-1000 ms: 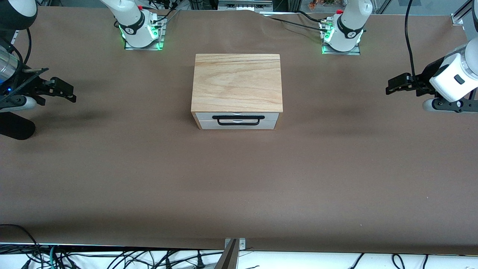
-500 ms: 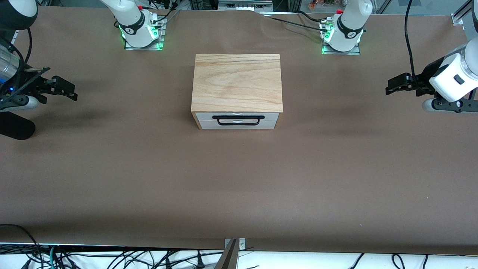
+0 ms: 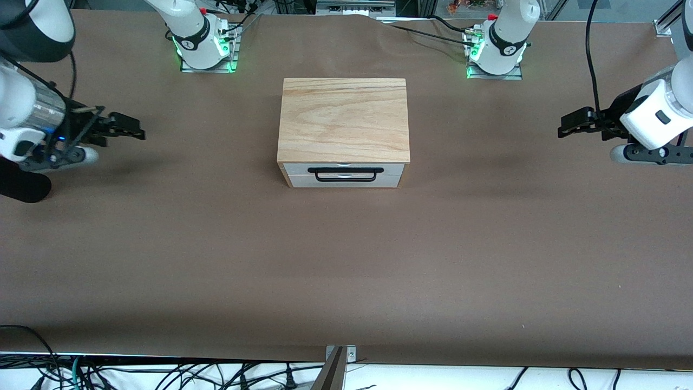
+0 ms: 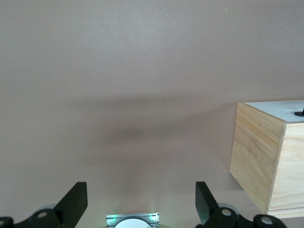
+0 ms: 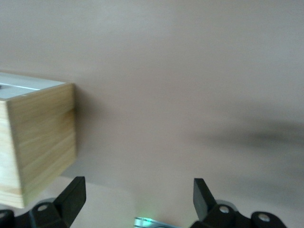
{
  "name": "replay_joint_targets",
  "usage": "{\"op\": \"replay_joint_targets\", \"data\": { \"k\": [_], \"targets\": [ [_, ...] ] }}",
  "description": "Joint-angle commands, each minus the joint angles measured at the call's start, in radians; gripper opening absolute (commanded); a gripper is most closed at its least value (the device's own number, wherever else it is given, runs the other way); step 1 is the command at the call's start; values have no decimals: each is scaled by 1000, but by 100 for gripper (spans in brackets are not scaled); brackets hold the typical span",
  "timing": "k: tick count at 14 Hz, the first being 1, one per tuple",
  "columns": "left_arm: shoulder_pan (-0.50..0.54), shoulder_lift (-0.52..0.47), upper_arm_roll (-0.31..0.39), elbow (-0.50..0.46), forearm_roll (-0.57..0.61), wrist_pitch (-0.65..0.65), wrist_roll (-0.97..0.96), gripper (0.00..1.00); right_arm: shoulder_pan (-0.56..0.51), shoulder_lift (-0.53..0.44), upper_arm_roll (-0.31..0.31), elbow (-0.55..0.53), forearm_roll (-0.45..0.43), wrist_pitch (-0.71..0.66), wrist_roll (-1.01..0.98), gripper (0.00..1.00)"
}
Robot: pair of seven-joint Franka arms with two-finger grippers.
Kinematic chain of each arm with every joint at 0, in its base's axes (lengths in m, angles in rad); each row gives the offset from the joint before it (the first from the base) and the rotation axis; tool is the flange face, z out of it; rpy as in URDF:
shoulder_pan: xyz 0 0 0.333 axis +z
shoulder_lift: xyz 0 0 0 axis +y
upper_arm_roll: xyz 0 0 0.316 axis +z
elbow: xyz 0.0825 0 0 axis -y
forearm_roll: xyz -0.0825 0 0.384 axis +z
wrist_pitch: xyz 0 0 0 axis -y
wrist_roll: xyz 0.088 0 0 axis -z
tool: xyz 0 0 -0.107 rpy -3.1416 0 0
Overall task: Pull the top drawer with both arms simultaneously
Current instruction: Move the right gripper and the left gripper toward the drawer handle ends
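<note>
The wooden cabinet [image 3: 344,119] stands mid-table, its front facing the front camera. The top drawer [image 3: 393,169] is shut; its white front panel carries a thin black bar handle [image 3: 345,173]. My right gripper [image 3: 138,131] is open and empty, over the table toward the right arm's end, well apart from the cabinet. My left gripper [image 3: 563,130] is open and empty, over the table toward the left arm's end. The left wrist view shows its open gripper [image 4: 141,190] and the cabinet's side [image 4: 259,156]. The right wrist view shows its open gripper [image 5: 138,185] and the cabinet's other side [image 5: 42,137].
A lower white front panel [image 3: 303,182] sits under the top drawer. The arms' green-lit bases [image 3: 206,51] [image 3: 495,57] stand at the table's robot edge. Brown cover [image 3: 346,260] spans the table. Cables [image 3: 162,374] and a metal bracket [image 3: 338,360] lie at the edge nearest the front camera.
My right gripper has moved toward the cabinet. My left gripper has barely shifted. The drawer has not moved.
</note>
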Motion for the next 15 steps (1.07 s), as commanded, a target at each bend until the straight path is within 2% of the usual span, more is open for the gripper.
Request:
{"op": "replay_joint_targets", "data": {
  "k": [1,3,6,8,12,15],
  "targets": [
    [-11,63,-25,25,14,6,15,100,7,66,1,19,130,-5,-7,100],
    [-18,152,-49,62,-9,7,15,100,7,94,1,19,225,5,-9,100],
    [-7,263,-49,63,-277,35,16,100,11,155,1,16,388,15,-10,100],
    [-19,317,-49,63,-394,76,18,100,16,213,2,16,510,51,-33,100],
    [-96,398,-88,62,-535,243,50,100,89,319,2,11,786,116,-133,100],
    [-137,478,-88,53,-714,369,215,100,131,376,2,-16,984,146,-276,100]
  ]
}}
